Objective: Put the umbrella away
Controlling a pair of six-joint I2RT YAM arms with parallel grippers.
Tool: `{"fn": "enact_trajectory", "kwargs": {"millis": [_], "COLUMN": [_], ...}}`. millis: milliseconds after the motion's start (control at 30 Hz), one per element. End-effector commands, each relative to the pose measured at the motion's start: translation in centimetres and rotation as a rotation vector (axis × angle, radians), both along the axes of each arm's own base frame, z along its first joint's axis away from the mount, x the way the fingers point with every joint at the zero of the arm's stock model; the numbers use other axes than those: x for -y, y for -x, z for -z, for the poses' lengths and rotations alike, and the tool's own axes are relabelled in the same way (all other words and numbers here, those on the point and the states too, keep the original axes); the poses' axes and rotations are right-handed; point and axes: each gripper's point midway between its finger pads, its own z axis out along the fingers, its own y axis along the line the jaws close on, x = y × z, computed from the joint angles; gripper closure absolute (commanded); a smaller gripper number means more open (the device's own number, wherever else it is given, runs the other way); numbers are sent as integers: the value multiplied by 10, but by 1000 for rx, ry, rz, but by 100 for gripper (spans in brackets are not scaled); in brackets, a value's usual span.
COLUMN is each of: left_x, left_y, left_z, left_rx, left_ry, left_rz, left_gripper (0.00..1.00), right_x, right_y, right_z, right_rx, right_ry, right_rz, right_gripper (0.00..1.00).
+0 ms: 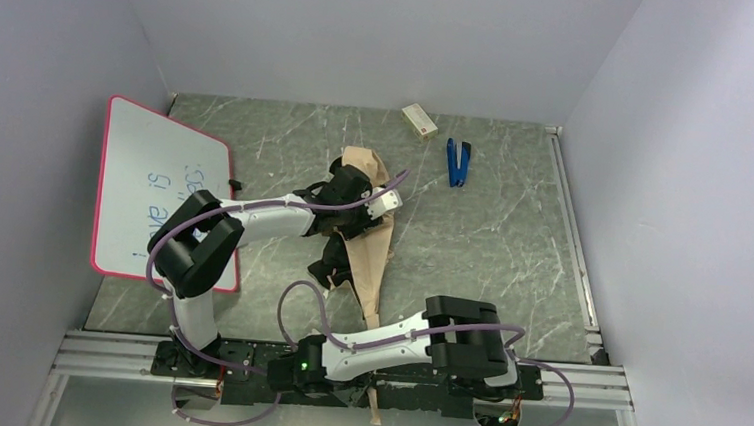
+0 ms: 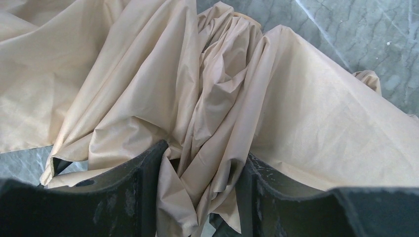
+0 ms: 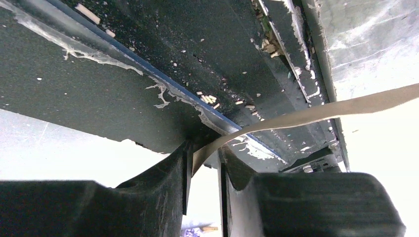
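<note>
The umbrella (image 1: 372,258) is a heap of tan fabric lying mid-table, narrowing toward the near edge. Its long tan strap (image 1: 374,405) hangs down over the front rail. My left gripper (image 1: 332,270) reaches down onto the fabric's left side. In the left wrist view the gripper (image 2: 200,158) is half open around a bunched fold of the umbrella fabric (image 2: 212,113). My right gripper (image 3: 203,148) is above the table's near edge, looking down at the black front rail. Its jaws stand narrowly apart with the strap's end (image 3: 296,116) between them, lying against the left finger (image 3: 173,173).
A pink-rimmed whiteboard (image 1: 154,192) lies at the left, partly under the left arm. A small cardboard box (image 1: 420,121) and a blue tool (image 1: 458,164) lie at the back. An aluminium rail (image 1: 592,373) runs along the near edge. Grey walls close in three sides.
</note>
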Motion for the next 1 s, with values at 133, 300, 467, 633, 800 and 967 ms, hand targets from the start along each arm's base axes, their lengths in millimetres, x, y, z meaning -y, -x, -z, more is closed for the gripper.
{"fn": "enact_trajectory", "kwargs": {"millis": [133,300,467,633,800,967], "left_x": [-5,-4,-4,0,5,10], "left_y": [-9,-8,-8,-5,-1,4], "left_z": [1,-1,-2,-2,-1,-2], "left_rx": [41,43,47,44,44,41], "left_ry": [-17,-16,-16,-8,-9,4], "left_rz": [-21,-15,-11,-3,11,26], "left_gripper": [42,40,39,40,40,41], "right_x": [28,14,9,6,3,3], "right_y": [124,127,118,87,50,-2], "right_z": [-19,-36,-45,-53,-54,-73], "right_rx": [-2,-1,54,168,151,230], "right_ry": [-143,-255,-319,-413,-554,-703], "right_rz": [-419,-374,-312,-178,-21,204], "right_gripper": [62,54,45,41,40,39]}}
